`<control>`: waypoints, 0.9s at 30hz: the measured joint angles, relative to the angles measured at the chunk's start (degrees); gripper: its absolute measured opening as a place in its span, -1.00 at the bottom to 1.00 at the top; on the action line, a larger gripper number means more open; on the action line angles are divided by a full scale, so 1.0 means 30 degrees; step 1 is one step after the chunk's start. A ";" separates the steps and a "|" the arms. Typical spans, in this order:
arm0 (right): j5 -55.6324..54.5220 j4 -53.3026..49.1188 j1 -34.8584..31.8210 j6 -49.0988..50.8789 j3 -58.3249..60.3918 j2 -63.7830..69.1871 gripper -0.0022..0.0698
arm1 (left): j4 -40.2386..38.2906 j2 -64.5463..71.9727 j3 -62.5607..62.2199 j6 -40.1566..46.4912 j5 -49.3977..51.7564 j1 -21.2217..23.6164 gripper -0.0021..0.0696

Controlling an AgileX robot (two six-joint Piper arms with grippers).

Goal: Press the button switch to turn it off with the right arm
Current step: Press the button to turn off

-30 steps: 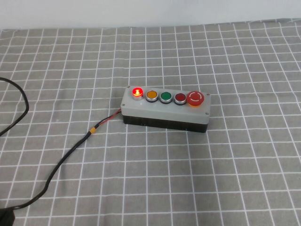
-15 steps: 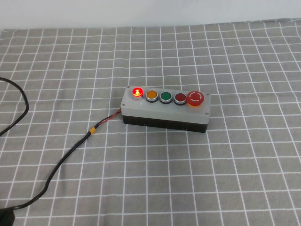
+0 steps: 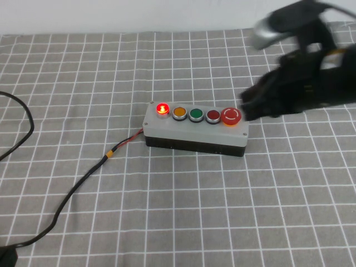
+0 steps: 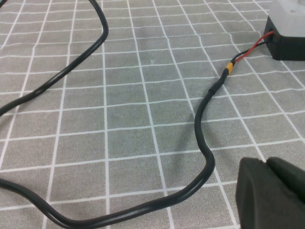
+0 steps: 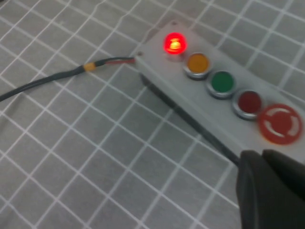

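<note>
The button switch lies mid-table, a light grey box on a black base. Its red lamp is lit, followed by amber, green and red buttons and the big red mushroom button. The right arm reaches in from the right. My right gripper is shut, hovering just right of the mushroom button and apart from it. In the right wrist view the switch lies ahead of the shut right gripper. My left gripper is shut and empty, low over the cloth near the cable.
A black cable runs from the box's left end across the checked grey cloth to the table's near left, looping past the left gripper. A white wall edges the far side.
The right arm has come into the high view from the right and now hangs beside the mushroom button. The box and its lit lamp are unchanged.
</note>
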 joint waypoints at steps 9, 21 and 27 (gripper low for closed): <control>0.0472 0.0096 0.0940 0.0000 -0.3059 0.3401 -0.98 | 0.0000 0.0000 0.0000 0.0000 0.0000 0.0000 -0.95; 0.0507 0.0880 0.0940 0.0000 -0.3870 0.4763 -0.98 | 0.0000 0.0000 0.0000 0.0000 0.0000 0.0000 -0.95; -0.0379 0.1357 0.0940 -0.0177 -0.3870 0.4925 -0.98 | 0.0000 0.0000 0.0000 0.0000 0.0000 0.0000 -0.95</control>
